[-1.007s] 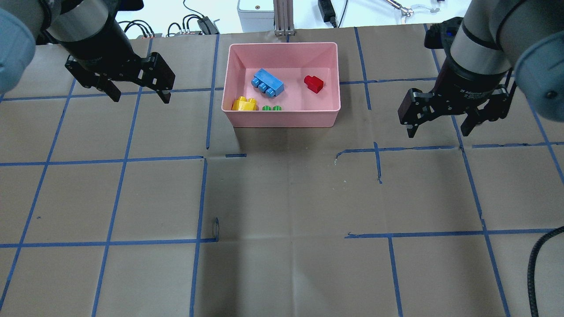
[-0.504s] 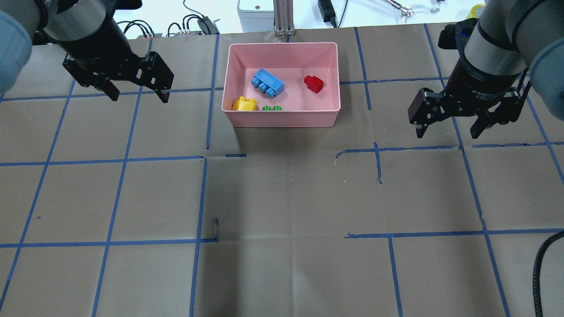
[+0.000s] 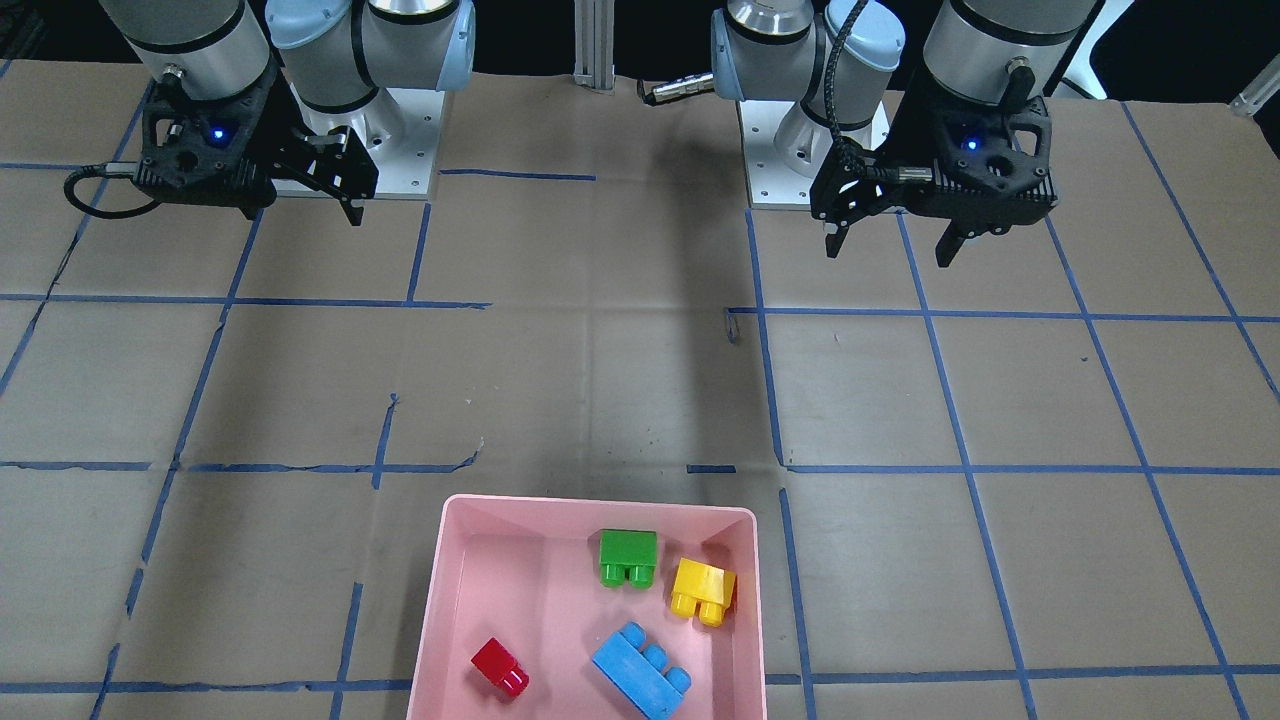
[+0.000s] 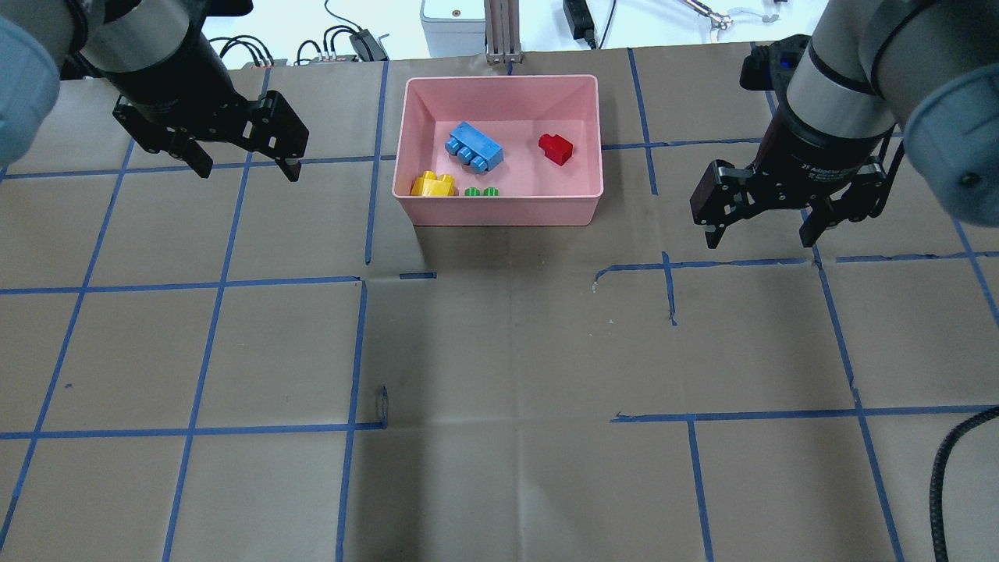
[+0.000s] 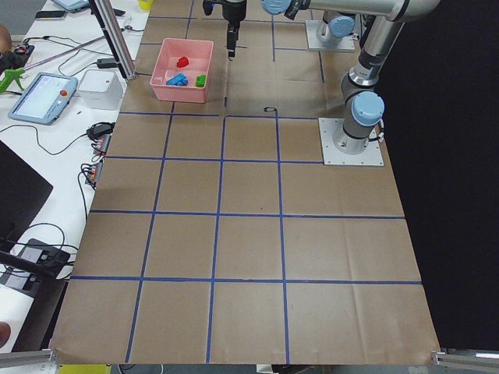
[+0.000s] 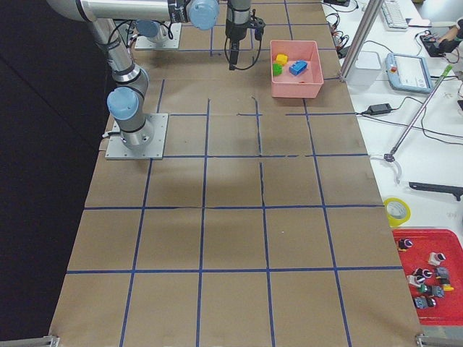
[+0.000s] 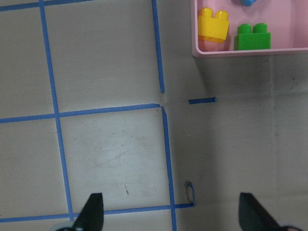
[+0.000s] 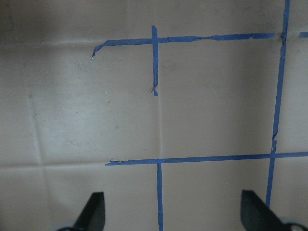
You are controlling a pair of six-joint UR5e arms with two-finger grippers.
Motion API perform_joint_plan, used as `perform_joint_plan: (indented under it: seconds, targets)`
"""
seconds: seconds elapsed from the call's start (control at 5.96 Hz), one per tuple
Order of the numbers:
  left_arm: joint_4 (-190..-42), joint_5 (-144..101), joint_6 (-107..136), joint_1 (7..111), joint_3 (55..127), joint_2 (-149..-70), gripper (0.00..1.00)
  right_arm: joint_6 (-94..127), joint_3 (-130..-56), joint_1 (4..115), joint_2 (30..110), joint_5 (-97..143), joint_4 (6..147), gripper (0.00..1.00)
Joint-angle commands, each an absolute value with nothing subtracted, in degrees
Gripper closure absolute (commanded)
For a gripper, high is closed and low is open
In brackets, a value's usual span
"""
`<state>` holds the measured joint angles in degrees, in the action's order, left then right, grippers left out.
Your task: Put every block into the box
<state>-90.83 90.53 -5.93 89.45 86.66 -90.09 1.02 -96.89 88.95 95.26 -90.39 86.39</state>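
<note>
The pink box (image 4: 499, 211) stands at the far middle of the table. In it lie the blue block (image 4: 474, 147), the red block (image 4: 556, 148), the yellow block (image 4: 433, 185) and the green block (image 4: 481, 192), the green one half hidden by the near wall. The front-facing view shows the same blocks in the box (image 3: 430, 600). My left gripper (image 4: 248, 173) is open and empty, hovering left of the box. My right gripper (image 4: 759, 240) is open and empty, hovering right of the box. The left wrist view shows the yellow block (image 7: 214, 26) and the green block (image 7: 252, 37) in the box corner.
Blue tape lines form a grid on the brown paper table cover. Cables and a grey device (image 4: 453, 19) lie beyond the far edge. A black cable (image 4: 948, 468) hangs at the near right. A red tray (image 6: 427, 275) of small parts sits off the table.
My right gripper swung right, then came back left toward the box and slightly nearer. My left gripper has barely shifted. The blocks and box have not moved.
</note>
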Motion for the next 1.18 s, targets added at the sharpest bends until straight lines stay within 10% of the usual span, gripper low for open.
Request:
perform_joint_plan:
  seconds: [0.0, 1.01]
  targets:
    - [-90.6, 90.5, -5.9, 89.5, 86.7, -90.5, 0.01, 1.0, -97.1, 89.0, 95.3, -90.4, 86.4, 0.0]
    - [-90.6, 90.5, -6.0, 89.4, 86.7, -90.4, 0.01, 0.8, -97.3, 88.9, 95.7, -90.8, 86.3, 0.0]
